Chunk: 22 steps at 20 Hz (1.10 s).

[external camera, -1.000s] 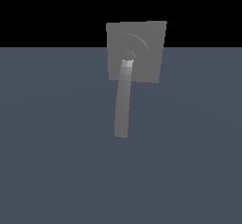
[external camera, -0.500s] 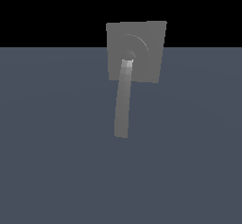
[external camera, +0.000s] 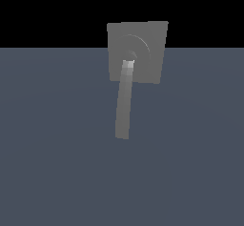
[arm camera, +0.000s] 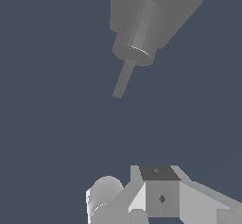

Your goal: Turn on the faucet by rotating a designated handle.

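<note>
change: none visible | handle (external camera: 124, 101) | same pose as earlier exterior views

**Grey faucet alone on a slate floor**

The faucet (external camera: 143, 53) sits at about twelve o'clock from the middle of the exterior view, its square plate straddling the line where the blue-grey floor (external camera: 57, 163) meets the black background (external camera: 47, 10). Curved ridges ring the plate's centre. From that centre the handle (external camera: 124, 101) runs toward six o'clock, bowing slightly toward seven. Its end at the plate is lighter; its far end lies over the floor, well below the plate's lower edge.
</note>
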Each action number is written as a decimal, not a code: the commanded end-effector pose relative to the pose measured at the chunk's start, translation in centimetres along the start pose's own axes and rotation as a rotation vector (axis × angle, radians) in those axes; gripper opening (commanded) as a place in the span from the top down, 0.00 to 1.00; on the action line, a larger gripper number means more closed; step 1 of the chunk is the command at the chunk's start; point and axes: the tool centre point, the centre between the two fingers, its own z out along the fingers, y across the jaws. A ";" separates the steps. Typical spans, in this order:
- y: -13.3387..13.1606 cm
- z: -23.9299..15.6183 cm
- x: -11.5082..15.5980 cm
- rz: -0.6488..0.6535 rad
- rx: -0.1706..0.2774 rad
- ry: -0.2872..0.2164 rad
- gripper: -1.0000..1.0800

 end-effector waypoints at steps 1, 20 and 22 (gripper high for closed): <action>0.1 -0.6 0.1 -0.037 -0.051 0.026 1.00; -3.5 -10.5 1.9 -0.586 -0.892 0.161 1.00; -4.6 -11.5 2.1 -0.652 -0.999 0.143 1.00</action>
